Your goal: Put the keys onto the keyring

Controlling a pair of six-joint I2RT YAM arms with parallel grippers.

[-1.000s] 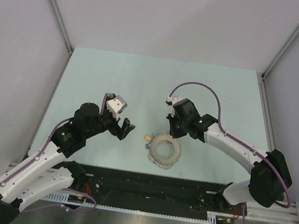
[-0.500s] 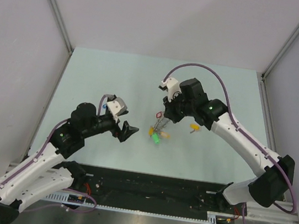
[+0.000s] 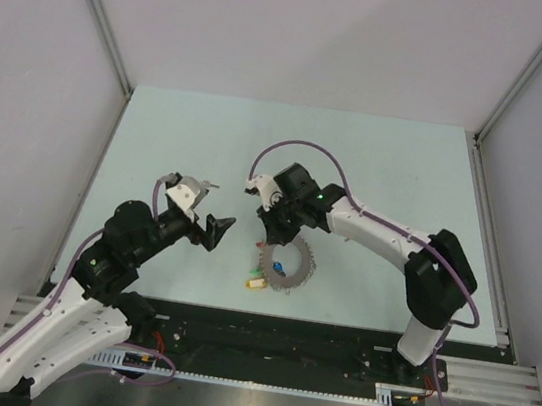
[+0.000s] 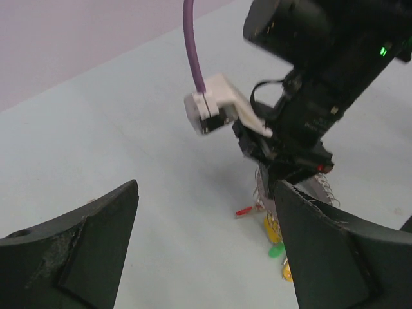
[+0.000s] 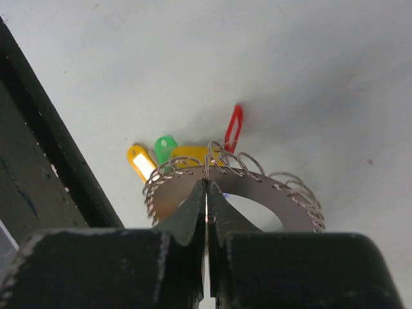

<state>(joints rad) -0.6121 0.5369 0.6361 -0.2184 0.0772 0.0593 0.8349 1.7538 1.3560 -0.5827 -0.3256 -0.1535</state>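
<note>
My right tool (image 5: 206, 193) is clenched on the far rim of the keyring (image 5: 270, 207); the wrist view shows both fingers pressed together with the thin grey plate pinched between them. In the overhead view the keyring sits at lower centre of the frame, just below this tool, and looks tilted rather than flat on the bench (image 3: 189, 141). My left tool (image 3: 217, 231) is released, jaws spread wide, left of centre and well apart from the ring, holding nothing. A blue-tagged key (image 3: 277, 265) shows inside the ring's opening and a yellow-tagged key (image 3: 256, 284) lies at its lower left edge. From the right wrist, a green tag (image 5: 164, 147) and a red tag (image 5: 233, 125) cluster beside yellow ones at the ring's far rim. I cannot tell whether the blue and yellow keys hang from the wire loops or merely lie against the ring. Judgement: the ring is secured, but threading is not confirmed. What is left is for the free left tool to pick up any loose key and hook it onto a loop.
</note>
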